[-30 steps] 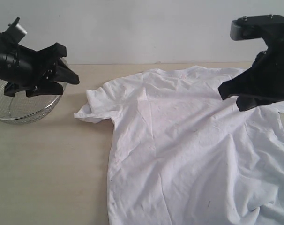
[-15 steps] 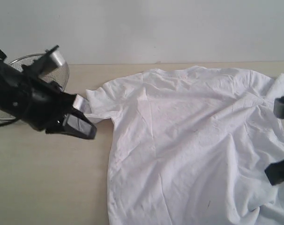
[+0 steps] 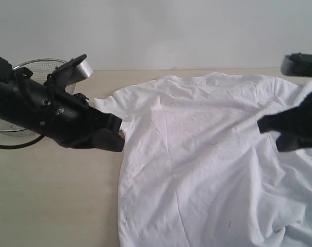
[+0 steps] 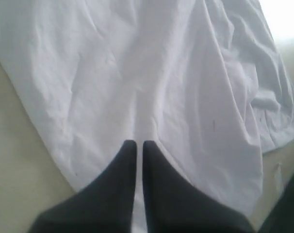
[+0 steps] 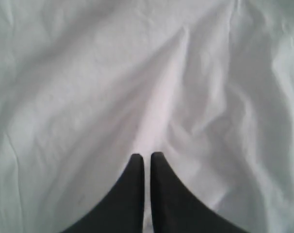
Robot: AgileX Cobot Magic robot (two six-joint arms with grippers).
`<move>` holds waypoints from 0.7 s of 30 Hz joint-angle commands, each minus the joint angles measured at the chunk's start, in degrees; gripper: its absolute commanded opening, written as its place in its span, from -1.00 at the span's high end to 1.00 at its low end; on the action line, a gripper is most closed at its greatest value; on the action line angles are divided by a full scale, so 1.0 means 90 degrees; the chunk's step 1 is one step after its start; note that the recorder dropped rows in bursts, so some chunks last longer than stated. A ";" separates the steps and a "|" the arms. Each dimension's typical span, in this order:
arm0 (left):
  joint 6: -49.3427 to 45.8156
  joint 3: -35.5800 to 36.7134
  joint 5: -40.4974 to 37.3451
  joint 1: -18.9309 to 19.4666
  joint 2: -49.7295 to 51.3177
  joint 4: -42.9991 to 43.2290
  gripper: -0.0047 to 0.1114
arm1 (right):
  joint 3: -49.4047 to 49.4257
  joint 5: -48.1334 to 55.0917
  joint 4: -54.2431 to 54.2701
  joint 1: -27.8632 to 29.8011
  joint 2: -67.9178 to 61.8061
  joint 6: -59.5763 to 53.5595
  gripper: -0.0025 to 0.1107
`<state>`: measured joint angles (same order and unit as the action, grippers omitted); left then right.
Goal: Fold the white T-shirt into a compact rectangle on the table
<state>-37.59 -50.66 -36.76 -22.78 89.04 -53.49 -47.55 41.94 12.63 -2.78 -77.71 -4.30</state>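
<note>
Pale beige table (image 3: 53, 195), flat, faint wood grain, fills the exterior view up to its far edge. Two things lie directly on it. White T-shirt (image 3: 207, 154) is spread out over the middle and right, plain side up with faint pink showing through near the neck. Its neck end points toward the far edge. The fabric is wrinkled, with a few tiny dark specks, and bunched into thicker folds at the near right. The hem and right side run out of frame. The left sleeve area is partly hidden. Silver wire-mesh bowl (image 3: 40, 69) sits upright at far left, apart from the shirt, mostly hidden. Bare tabletop lies left of the shirt.
</note>
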 commanded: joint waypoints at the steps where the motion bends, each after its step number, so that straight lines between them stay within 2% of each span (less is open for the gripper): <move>1: 0.0035 -0.0513 0.0879 -0.0043 0.0151 -0.0180 0.84 | -0.1209 -0.0004 0.0533 0.0050 -0.1073 -0.0427 0.96; 4: -0.0013 -0.1324 0.1144 0.0071 0.0717 -0.0114 0.84 | -0.1647 0.0250 0.1206 0.0050 -0.1560 -0.0970 0.96; 8: -0.0028 -0.2638 0.0776 0.0339 0.1870 -0.0018 0.84 | -0.1449 0.0021 0.1913 0.0039 -0.1545 -0.1649 0.96; 11: -0.0020 -0.3792 0.0301 0.0529 0.2777 0.0543 0.84 | -0.1216 0.0080 0.1914 0.0039 -0.1411 -0.1760 0.96; 16: 0.0569 -0.5886 -0.0254 0.0733 0.4121 0.2052 0.84 | -0.0644 -0.0168 0.2118 0.0039 -0.1210 -0.1963 0.96; 21: 0.0800 -0.7828 -0.0881 0.0878 0.5427 0.2746 0.84 | -0.0092 -0.0580 0.2413 0.0039 -0.1107 -0.2308 0.96</move>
<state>-31.69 -114.80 -40.98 -15.39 133.64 -31.05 -49.92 38.69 33.23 -2.78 -88.38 -23.58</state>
